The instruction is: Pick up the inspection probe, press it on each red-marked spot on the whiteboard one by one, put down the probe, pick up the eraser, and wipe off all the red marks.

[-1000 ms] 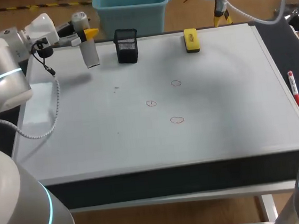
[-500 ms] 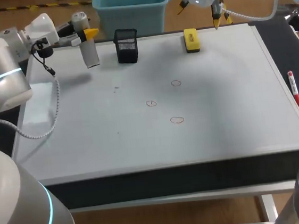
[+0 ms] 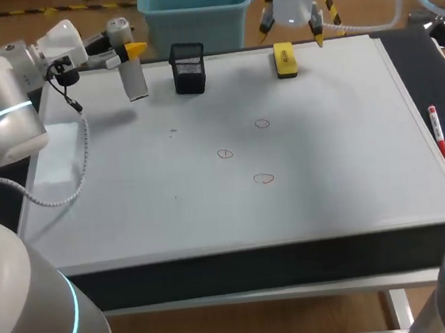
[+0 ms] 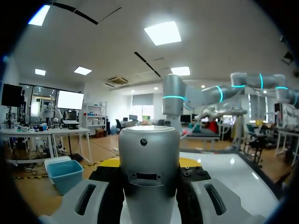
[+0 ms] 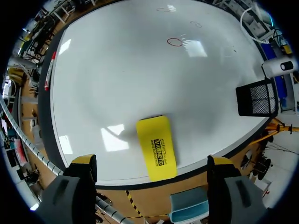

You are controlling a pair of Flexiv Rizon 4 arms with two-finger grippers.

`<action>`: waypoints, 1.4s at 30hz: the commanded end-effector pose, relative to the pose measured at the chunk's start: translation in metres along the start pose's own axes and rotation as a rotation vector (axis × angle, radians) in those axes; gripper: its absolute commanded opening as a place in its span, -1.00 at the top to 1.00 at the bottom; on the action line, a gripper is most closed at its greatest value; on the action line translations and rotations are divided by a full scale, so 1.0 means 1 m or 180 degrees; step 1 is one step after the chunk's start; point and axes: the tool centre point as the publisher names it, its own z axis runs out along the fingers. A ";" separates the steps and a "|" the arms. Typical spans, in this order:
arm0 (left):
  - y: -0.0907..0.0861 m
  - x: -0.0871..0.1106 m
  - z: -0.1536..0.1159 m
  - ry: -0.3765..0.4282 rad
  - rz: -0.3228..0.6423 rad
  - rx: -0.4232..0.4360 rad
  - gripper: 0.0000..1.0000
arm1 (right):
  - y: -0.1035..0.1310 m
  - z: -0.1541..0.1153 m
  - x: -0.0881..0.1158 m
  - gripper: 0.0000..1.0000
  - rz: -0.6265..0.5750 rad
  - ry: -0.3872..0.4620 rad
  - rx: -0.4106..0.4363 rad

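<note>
The silver cylindrical probe (image 3: 132, 74) hangs upright in the air over the whiteboard's (image 3: 339, 138) far left, with my left gripper (image 3: 126, 52) shut on its upper part. In the left wrist view the probe (image 4: 148, 177) fills the space between the fingers. The yellow eraser (image 3: 284, 59) lies flat near the board's far edge. My right gripper (image 3: 291, 28) hangs open just above and behind it, touching nothing. In the right wrist view the eraser (image 5: 156, 147) lies ahead of that gripper (image 5: 152, 163), between the lines of its two fingers. Three small red circles (image 3: 262, 123), (image 3: 225, 153), (image 3: 264, 179) mark the board's middle.
A black mesh pen holder (image 3: 188, 68) stands between the probe and the eraser, and shows beside the eraser as the pen holder (image 5: 256, 97) in the right wrist view. A red marker (image 3: 438, 132) lies on the dark strip past the board's right edge.
My right gripper has swung leftward and come over the eraser, still open. The left arm and the probe have not moved.
</note>
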 end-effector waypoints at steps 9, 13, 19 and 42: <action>0.000 0.000 0.001 -0.0007 0.0004 0.0007 1.00 | -0.010 0.024 -0.005 -1.00 -0.0207 0.0025 -0.0123; 0.000 0.000 0.001 -0.0007 0.0004 0.0007 1.00 | -0.009 0.028 -0.004 -1.00 -0.0282 -0.0022 -0.0143; 0.000 0.000 0.001 -0.0007 0.0004 0.0007 1.00 | -0.007 0.033 -0.004 -1.00 -0.0424 -0.0024 -0.0134; 0.000 0.000 0.001 -0.0007 0.0004 0.0007 1.00 | -0.005 0.042 -0.004 1.00 -0.0609 0.0043 -0.0171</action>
